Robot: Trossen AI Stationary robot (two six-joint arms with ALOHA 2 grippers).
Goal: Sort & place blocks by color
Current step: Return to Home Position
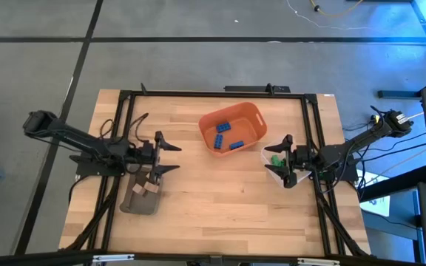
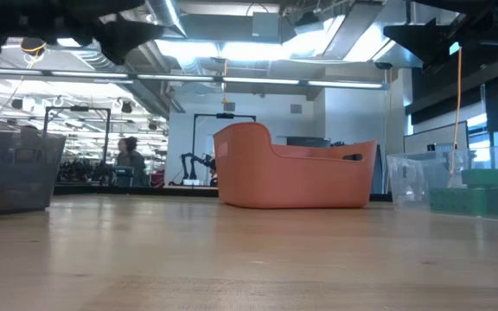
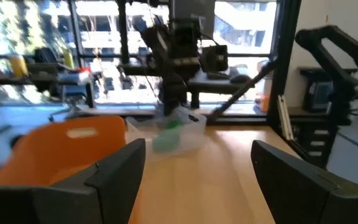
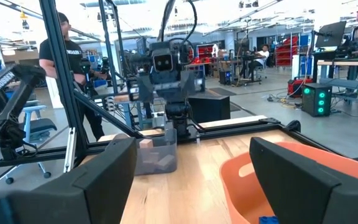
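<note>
Several blue blocks [image 1: 226, 134] lie in the orange bin [image 1: 251, 118]. Green blocks [image 1: 276, 159] sit in a small clear bin [image 1: 267, 151] at the table's right. Pale tan blocks [image 1: 149, 188] rest in the grey-brown tray [image 1: 139, 202] at the left. My left gripper [image 1: 172, 157] hangs open in the air between the tray and the orange bin. Its fingers [image 3: 114, 180] hold nothing. My right gripper [image 1: 285, 160] is open above the clear bin and holds nothing. In the right wrist view its fingers [image 4: 101, 180] are empty. No loose block shows on the bare table.
The orange bin [image 2: 292, 173] stands at the table's far middle. The grey tray [image 2: 11, 173] is near the left edge and the clear bin [image 2: 409, 177] near the right. Bare wood [image 1: 220, 199] spreads across the near half. A black frame rail [image 1: 220, 94] rings the table. A person [image 4: 67, 56] stands beyond it.
</note>
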